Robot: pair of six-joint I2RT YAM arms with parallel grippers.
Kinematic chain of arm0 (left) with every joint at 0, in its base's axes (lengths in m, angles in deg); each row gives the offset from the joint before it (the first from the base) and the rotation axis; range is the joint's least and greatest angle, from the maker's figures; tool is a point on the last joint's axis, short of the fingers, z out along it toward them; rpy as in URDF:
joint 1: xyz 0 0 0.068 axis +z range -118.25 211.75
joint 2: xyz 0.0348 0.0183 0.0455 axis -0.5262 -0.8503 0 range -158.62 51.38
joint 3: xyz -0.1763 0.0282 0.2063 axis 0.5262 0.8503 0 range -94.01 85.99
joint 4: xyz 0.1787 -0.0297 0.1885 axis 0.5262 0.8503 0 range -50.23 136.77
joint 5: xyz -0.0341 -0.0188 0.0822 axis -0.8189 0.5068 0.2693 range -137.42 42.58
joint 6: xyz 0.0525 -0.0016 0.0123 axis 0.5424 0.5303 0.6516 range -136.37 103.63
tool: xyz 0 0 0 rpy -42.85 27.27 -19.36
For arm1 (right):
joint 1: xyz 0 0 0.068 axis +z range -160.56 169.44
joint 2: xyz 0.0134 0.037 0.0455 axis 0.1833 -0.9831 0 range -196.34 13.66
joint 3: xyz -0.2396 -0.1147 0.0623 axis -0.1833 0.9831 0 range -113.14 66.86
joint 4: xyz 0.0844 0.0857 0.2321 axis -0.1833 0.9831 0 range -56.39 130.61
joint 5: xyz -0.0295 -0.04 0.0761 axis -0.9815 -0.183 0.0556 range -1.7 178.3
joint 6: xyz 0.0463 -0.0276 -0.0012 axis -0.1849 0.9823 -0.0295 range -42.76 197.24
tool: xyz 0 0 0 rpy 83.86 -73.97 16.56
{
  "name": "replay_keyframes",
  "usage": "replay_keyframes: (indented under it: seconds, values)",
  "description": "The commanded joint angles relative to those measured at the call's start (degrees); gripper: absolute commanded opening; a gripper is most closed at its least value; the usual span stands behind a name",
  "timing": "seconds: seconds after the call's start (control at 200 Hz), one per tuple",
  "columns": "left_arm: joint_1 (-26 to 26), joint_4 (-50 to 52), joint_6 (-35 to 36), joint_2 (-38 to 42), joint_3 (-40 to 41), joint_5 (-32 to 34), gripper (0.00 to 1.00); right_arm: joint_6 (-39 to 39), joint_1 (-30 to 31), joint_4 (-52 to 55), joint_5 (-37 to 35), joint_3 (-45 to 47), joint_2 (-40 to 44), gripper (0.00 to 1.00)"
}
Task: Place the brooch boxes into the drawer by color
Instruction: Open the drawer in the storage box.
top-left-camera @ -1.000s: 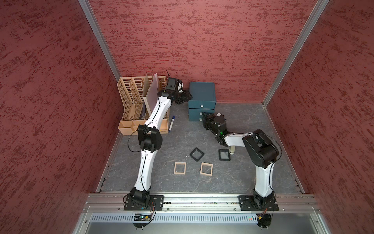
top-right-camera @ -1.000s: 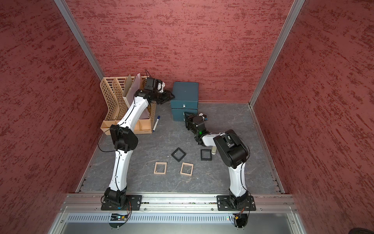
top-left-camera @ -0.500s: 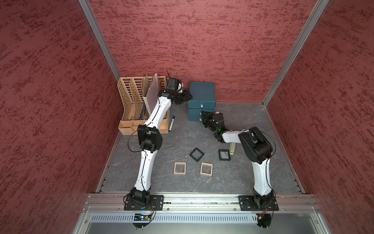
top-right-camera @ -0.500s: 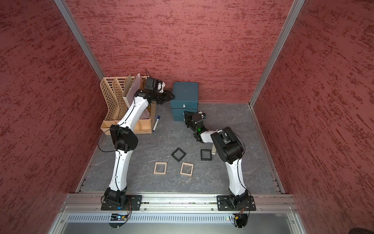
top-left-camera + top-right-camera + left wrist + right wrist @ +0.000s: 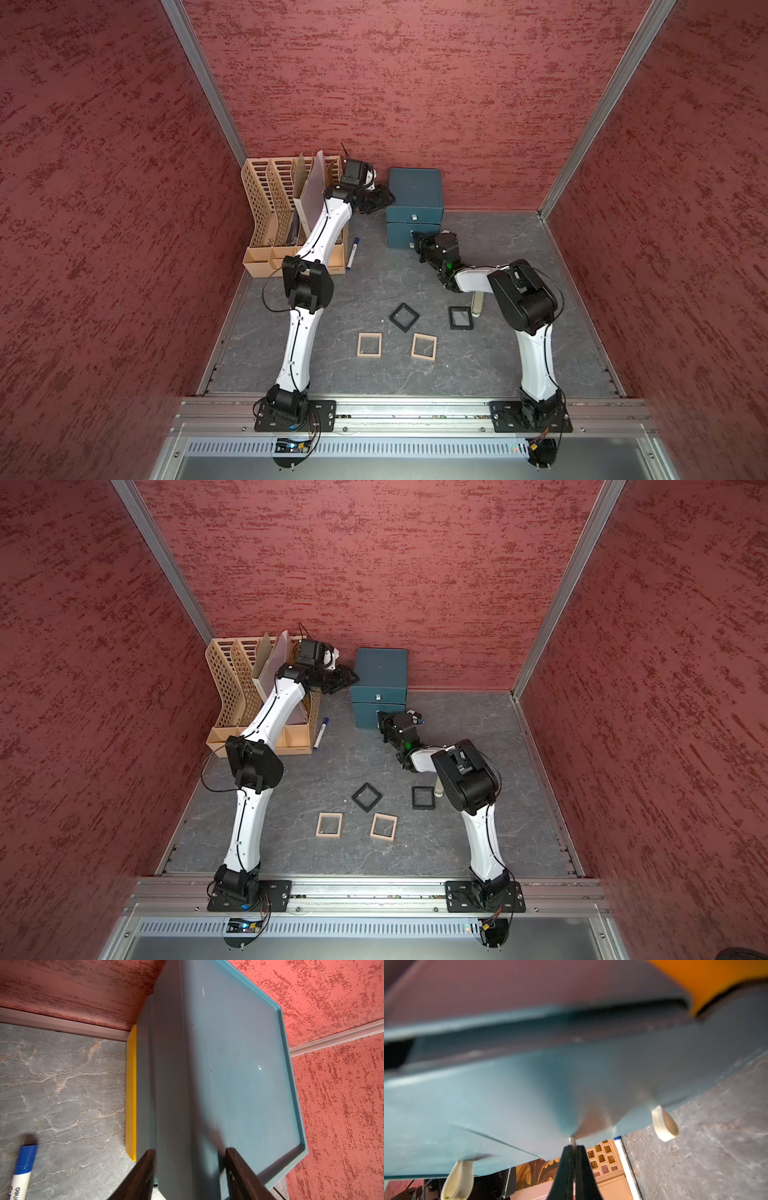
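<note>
Currently four brooch boxes lie flat on the grey surface [image 5: 374, 282] in the lower middle of both top views, well apart from the drawer. They are a black box [image 5: 404, 317] turned cornerwise, a second black box [image 5: 460, 318] to its right, and below them a tan box [image 5: 369, 345] and a second tan box [image 5: 424, 346]. The drawer [image 5: 415, 189], a dark teal chest, stands against the back wall, above centre. The right pincer [image 5: 414, 244] is at the lower of its two visible fronts. In the right wrist view its fingers [image 5: 564, 1167] are pinched together on a tiny silver pull [image 5: 572, 1140]. The left pincer [image 5: 384, 200] reaches the chest's upper left corner. In the left wrist view its fingers [image 5: 143, 1172] stand part-way apart, astride the chest's edge, one over the top and one beside the side. A slim beige bar [image 5: 478, 304] lies just beside the second black box, partly under the right arm. Left of the chest stand a tan file rack [image 5: 266, 208] and a blue-capped marker [image 5: 352, 254].
</note>
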Motion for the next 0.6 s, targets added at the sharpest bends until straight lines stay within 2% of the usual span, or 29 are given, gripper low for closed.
replay_keyframes:
  seconds: [0.0, 0.596]
  values:
    - [-0.6, 3.8, 0.6, -0.3, 1.2, 1.0, 0.57, -0.1, 0.2, 0.8, -0.3, 0.1, 0.9, 0.0]
    - [-0.5, 3.6, 0.4, -0.7, 1.2, 1.0, 0.57, -1.6, 7.0, 2.0, -2.7, 18.8, 16.8, 0.0]
